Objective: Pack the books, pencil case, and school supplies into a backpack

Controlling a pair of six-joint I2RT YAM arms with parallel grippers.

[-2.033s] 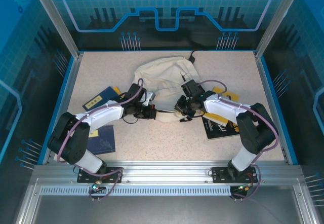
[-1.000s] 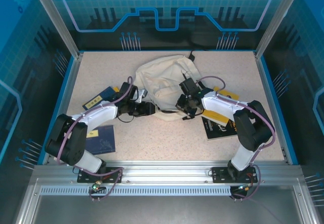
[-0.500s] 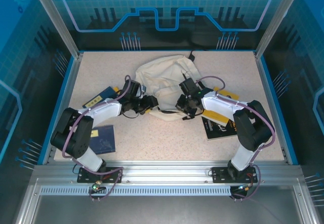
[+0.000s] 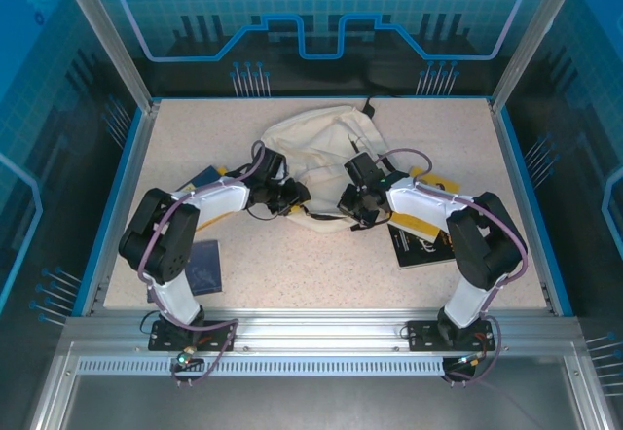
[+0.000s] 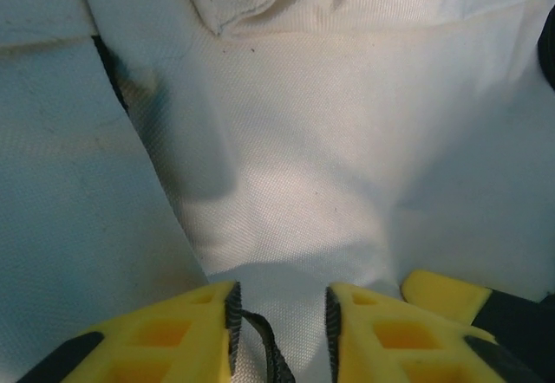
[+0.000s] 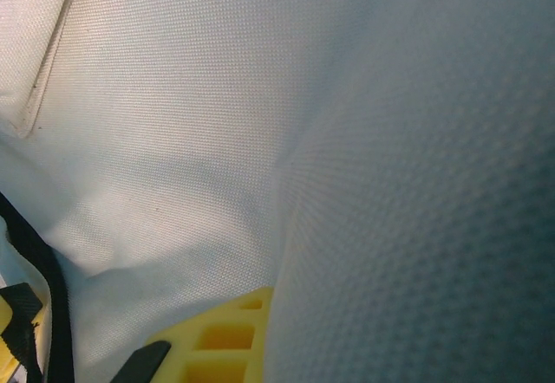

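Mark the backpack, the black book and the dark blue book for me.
backpack (image 4: 316, 138): top view, cream upper panel.
black book (image 4: 417, 245): top view, cover centre.
dark blue book (image 4: 206, 267): top view, exposed cover.

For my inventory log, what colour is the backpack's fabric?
Cream backpack, clearest from the top external view.

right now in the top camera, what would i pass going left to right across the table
dark blue book → left gripper → right gripper → black book
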